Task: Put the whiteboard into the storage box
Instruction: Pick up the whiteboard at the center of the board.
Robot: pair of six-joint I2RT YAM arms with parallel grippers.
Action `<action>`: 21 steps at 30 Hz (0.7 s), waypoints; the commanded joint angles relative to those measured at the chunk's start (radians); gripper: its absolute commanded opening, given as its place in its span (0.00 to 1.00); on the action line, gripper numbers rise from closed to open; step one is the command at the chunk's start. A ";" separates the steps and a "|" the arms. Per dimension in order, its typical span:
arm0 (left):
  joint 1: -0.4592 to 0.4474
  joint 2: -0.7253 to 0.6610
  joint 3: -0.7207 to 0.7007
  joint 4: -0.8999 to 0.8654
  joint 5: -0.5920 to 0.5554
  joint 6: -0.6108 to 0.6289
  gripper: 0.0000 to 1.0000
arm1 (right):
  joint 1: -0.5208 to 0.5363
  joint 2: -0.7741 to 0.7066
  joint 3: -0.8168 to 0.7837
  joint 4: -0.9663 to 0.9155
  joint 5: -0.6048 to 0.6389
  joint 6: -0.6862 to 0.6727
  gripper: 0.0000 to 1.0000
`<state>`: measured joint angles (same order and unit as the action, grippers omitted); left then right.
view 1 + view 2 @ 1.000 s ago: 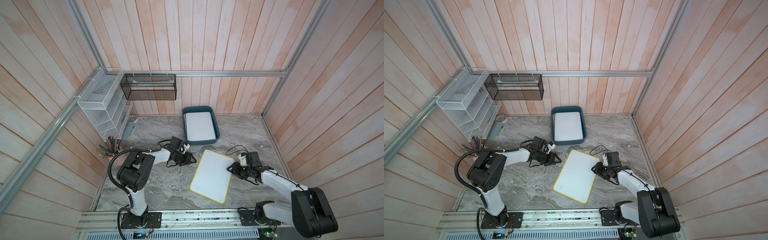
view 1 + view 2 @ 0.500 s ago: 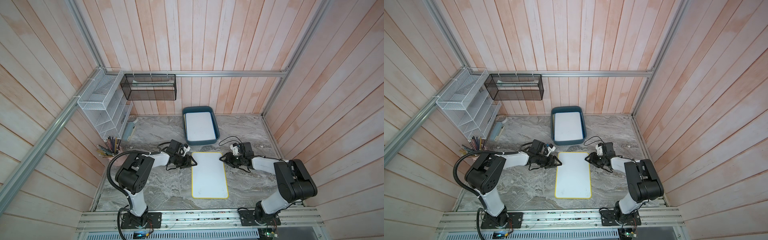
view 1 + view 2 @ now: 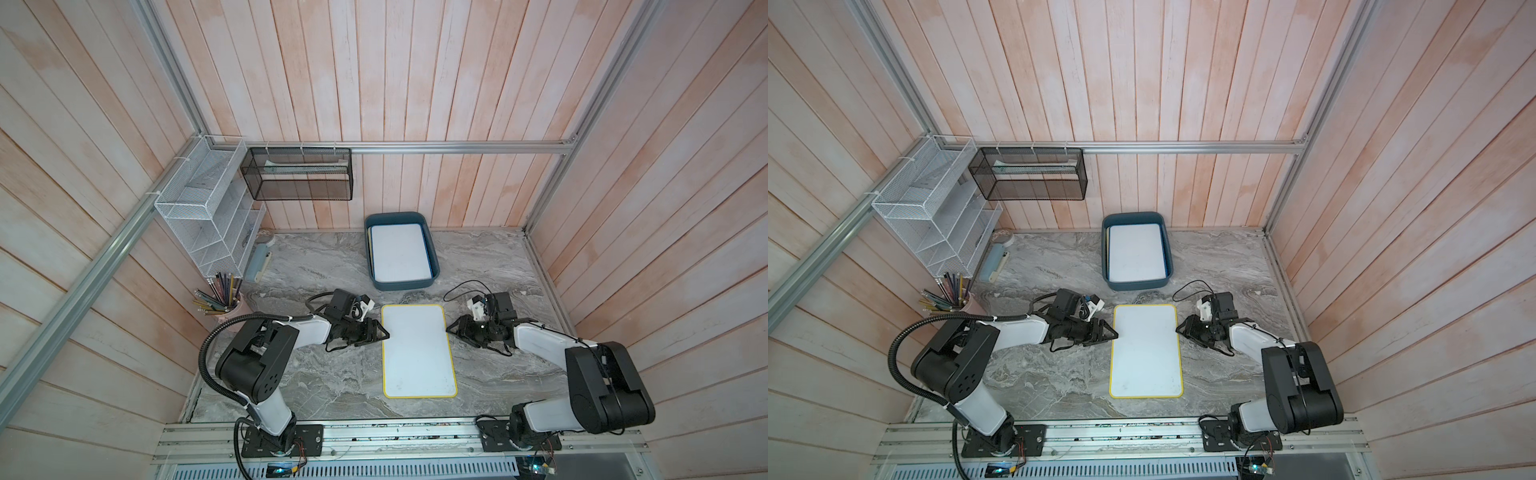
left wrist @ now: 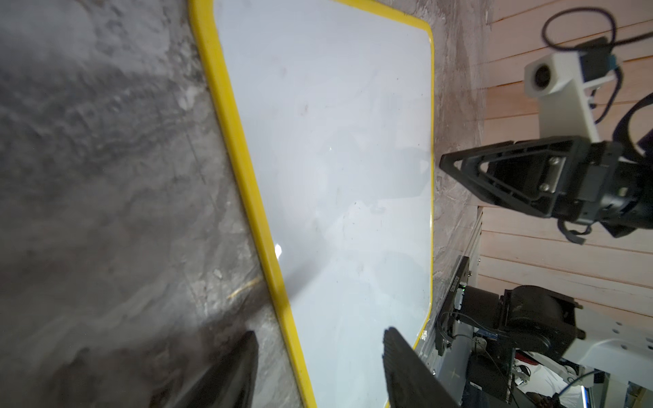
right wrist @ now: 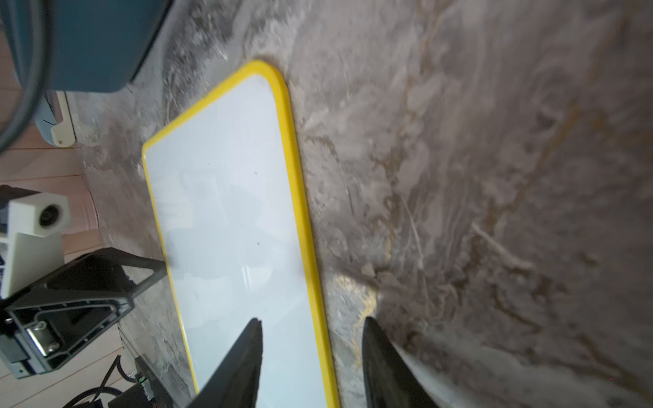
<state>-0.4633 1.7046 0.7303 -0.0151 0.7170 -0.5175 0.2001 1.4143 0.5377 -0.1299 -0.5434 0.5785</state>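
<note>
Your whiteboard [image 3: 417, 351], white face, yellow rim, flat on the table [image 3: 324, 374] at 6 o'clock of the storage box [image 3: 399, 284], left gripper [image 3: 385, 333] at its 9, right gripper [image 3: 449, 329] at 3, both jaws apart, empty.

On grey marbled tabletop [image 3: 324, 266]: yellow-framed whiteboard [image 3: 417, 351] lying flat, teal storage box [image 3: 401, 284] behind it, pencil cup [image 3: 237, 306] by the wall
</note>
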 commanded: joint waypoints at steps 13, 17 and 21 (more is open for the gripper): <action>-0.062 0.098 -0.074 0.004 -0.088 -0.072 0.60 | 0.115 0.000 -0.174 0.336 -0.085 0.194 0.47; -0.063 0.099 -0.091 0.040 -0.090 -0.088 0.60 | 0.118 -0.010 -0.162 0.414 -0.124 0.232 0.47; -0.064 0.106 -0.084 0.042 -0.073 -0.080 0.60 | 0.122 -0.039 -0.165 0.488 -0.153 0.281 0.47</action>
<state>-0.4946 1.7176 0.6945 0.0982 0.7269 -0.6098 0.2733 1.3838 0.3790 0.2546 -0.5293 0.7921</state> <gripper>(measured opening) 0.596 0.473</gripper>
